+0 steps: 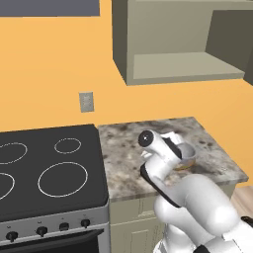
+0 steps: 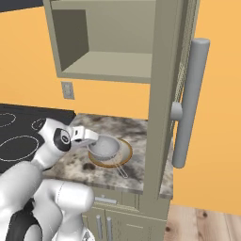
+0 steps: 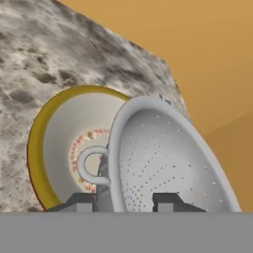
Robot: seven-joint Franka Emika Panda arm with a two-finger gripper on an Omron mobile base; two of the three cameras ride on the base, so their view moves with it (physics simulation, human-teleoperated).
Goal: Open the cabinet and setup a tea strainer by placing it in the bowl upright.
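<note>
The grey-green cabinet (image 1: pixel 173 64) hangs open and its shelf is bare. In the right base view its door (image 2: pixel 162 94) is swung out, showing the long silver handle (image 2: pixel 190 103). My gripper (image 2: pixel 89 137) is open around the rim of the tea strainer (image 2: pixel 104 147). The strainer's mesh cup is tilted just over the tan-rimmed bowl (image 2: pixel 127 153) on the counter. In the hand view the strainer (image 3: pixel 168 158) stands on edge between my fingertips (image 3: pixel 168 201), with the bowl (image 3: pixel 37 143) behind it. From the left, the strainer (image 1: pixel 187 149) and bowl (image 1: pixel 185 167) peek out past my arm.
The marbled counter (image 1: pixel 128 143) ends shortly right of the bowl. A black stovetop (image 1: pixel 49 168) lies to its left. A wall outlet (image 1: pixel 86 102) sits above the counter. The open door stands over the counter's right end, close to the bowl.
</note>
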